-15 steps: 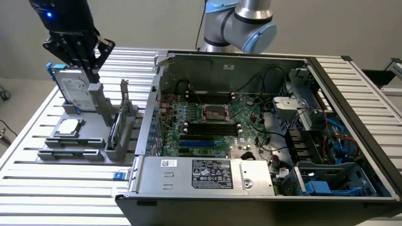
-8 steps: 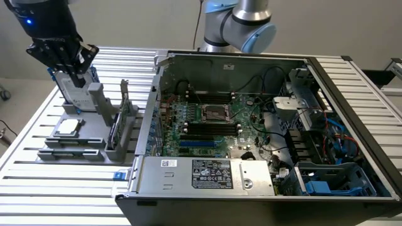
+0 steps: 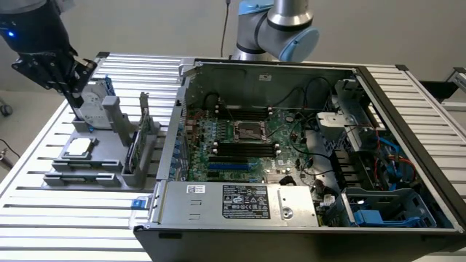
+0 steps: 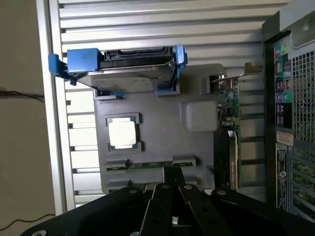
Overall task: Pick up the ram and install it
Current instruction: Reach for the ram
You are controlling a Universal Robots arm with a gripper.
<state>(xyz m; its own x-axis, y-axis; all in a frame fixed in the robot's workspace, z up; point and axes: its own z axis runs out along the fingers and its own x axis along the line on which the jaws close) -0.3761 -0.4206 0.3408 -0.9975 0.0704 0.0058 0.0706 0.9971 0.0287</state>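
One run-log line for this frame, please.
gripper: shut, empty | position: above gray holder | ram: lying in holder slot, not held | computer case: open

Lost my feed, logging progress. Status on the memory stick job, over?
Gripper shut, empty, hovering over the gray holder. Memory stick lying in its holder slot, untouched. Nothing between them.

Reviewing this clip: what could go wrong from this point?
1. The gripper, jaws shut, hangs over the grey holder; the thin ram lies near the processor, so a skewed descent could strike that chip.
2. The memory slots flank the socket closely; a misaligned ram might jam.
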